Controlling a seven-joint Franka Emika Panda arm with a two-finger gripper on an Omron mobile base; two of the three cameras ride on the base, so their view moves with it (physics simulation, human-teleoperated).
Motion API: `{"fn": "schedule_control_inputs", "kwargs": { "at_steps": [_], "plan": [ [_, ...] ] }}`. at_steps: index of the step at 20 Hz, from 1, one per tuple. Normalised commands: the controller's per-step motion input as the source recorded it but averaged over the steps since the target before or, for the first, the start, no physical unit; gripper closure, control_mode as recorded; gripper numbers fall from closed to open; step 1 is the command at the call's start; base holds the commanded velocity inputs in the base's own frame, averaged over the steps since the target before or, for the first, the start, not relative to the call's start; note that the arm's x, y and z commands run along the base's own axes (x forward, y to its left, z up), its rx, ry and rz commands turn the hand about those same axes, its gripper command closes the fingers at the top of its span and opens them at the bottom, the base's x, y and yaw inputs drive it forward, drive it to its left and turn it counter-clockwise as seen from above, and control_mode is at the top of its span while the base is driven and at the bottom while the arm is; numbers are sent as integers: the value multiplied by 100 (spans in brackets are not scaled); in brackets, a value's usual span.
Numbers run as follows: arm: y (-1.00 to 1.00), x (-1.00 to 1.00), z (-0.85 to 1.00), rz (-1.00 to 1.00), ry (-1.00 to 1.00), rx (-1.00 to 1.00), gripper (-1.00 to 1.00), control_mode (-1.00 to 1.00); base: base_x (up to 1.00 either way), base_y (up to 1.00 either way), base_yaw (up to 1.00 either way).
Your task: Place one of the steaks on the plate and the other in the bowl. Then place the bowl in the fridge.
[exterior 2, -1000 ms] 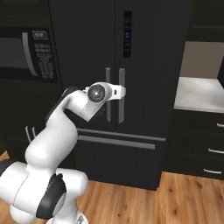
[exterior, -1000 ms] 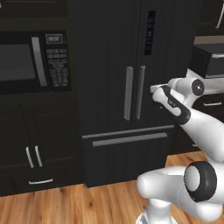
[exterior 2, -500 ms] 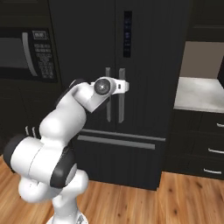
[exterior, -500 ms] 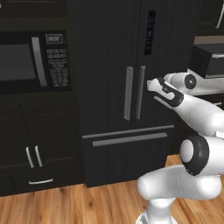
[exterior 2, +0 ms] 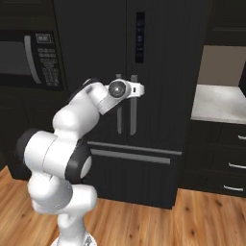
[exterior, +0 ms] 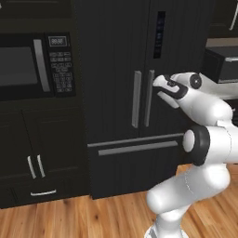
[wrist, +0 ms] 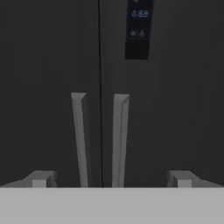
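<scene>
- Fridge (exterior: 125, 93) dead ahead, tall and black, both doors closed, bottom drawer (exterior: 135, 153) shut too.
- Two long grey vertical handles (wrist: 98, 140) side by side at the door seam, centred in hand view.
- Dark display panel (wrist: 139, 28) on the right door, at 1 o'clock from the handles in hand view.
- Microwave (exterior: 32, 65) with keypad at 9 o'clock of fridge in left base view; dark cabinets (exterior: 35, 162) below it.
- Pale bench (exterior 2: 218, 103) at 3 o'clock of fridge in right base view, drawers under it.
- Wood floor (exterior 2: 144, 221) below.
- Gripper (exterior 2: 139, 89) level with upper part of handles, just short of the doors, nothing between.
- Jaws fully spread, empty, touching nothing; fingertips (wrist: 41, 179) still short of both handles.
</scene>
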Motion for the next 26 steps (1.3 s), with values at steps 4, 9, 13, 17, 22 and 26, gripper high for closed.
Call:
{"fn": "schedule_control_inputs", "kwargs": {
  "at_steps": [4,9,13,17,22,26],
  "plan": [
    [-11,43,-1,0,0,0,-100,-100,0,0,0],
    [-11,40,-6,0,0,0,-100,-100,0,0,0],
    [-4,40,-19,0,0,0,-100,-100,0,0,0],
    [0,38,-29,0,0,0,-100,-100,0,0,0],
    [0,38,-15,0,0,0,-100,-100,0,0,0],
    [-1,35,-1,0,0,0,-100,-100,0,0,0]
  ]
}}
